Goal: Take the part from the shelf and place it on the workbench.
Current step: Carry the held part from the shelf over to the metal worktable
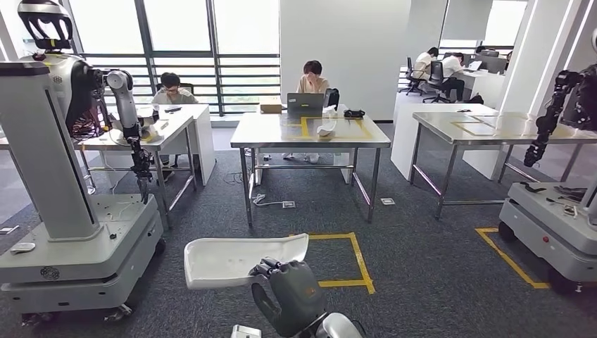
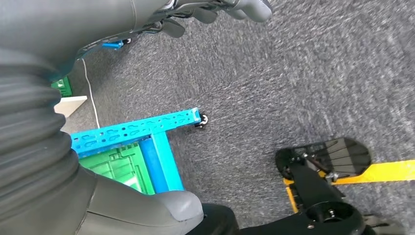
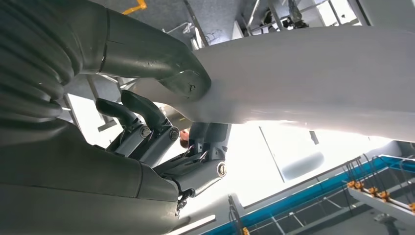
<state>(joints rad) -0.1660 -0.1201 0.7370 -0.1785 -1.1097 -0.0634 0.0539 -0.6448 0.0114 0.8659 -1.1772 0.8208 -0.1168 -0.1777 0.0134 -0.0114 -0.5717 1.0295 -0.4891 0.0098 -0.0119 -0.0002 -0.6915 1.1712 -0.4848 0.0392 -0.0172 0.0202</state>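
Floor: dark grey carpet (image 1: 422, 282) with a fine rough weave, marked with a yellow tape square (image 1: 355, 260) just beyond the right hand.
Workbench: a steel-topped table (image 1: 310, 132) on thin metal legs, well ahead of the right hand across open carpet; a yellow outline and a small white piece (image 1: 326, 128) lie on its top, a laptop (image 1: 305, 104) stands at its far edge, and a person sits behind it.
Other robots: a white wheeled machine (image 1: 63, 211) with a silver arm stands well off to the left of the hand, and another wheeled base (image 1: 556, 225) to the right.
Shelf: a blue perforated metal frame (image 2: 142, 129) on castors, with a green crate (image 2: 117, 164) inside it, lies beside the left hand on the carpet.
Part: a smooth, white, shallow curved panel (image 1: 243, 259) with rounded edges, held level and extending to the left of the right hand.
Right hand: the grey hand (image 1: 285, 282) grips the part's edge, its thick thumb (image 3: 181, 78) pressed on one face and the dark fingers (image 3: 147, 117) curled under the other.
Left hand: it (image 2: 215, 10) hangs above the carpet, fingers loosely curled, holding nothing.
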